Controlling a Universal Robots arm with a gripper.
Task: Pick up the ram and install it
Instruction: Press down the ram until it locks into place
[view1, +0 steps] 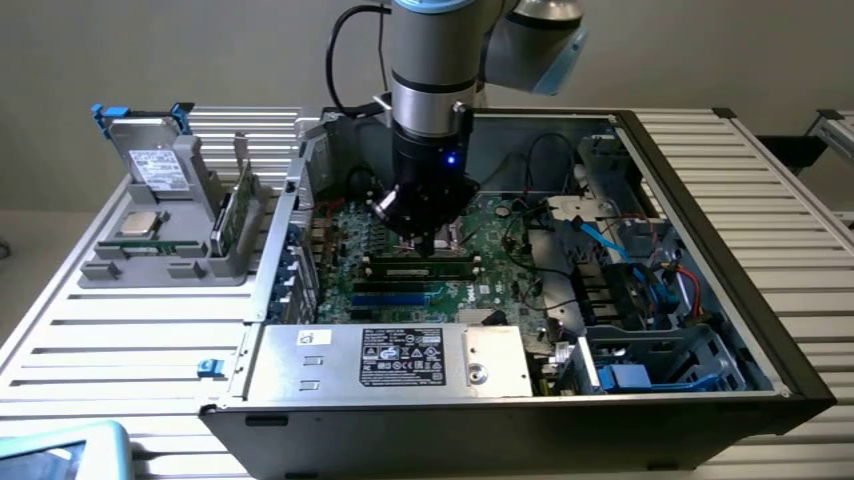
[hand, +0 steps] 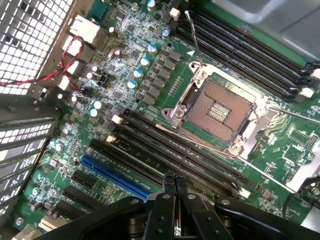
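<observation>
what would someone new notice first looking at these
The robot arm reaching down into the open computer case at the middle of the exterior view, its gripper shut just above the green motherboard. Next, the bare silver CPU socket framed by long black slots on either side. On the exterior view's left, a grey holder outside the case carries spare parts.

A plain grey-beige wall (view1: 200, 50) runs behind the scene, evenly lit. Below it, a pale slatted metal surface (view1: 120, 350) spreads from nine o'clock to three o'clock, with a dark bracket (view1: 801, 150) at two o'clock.
</observation>
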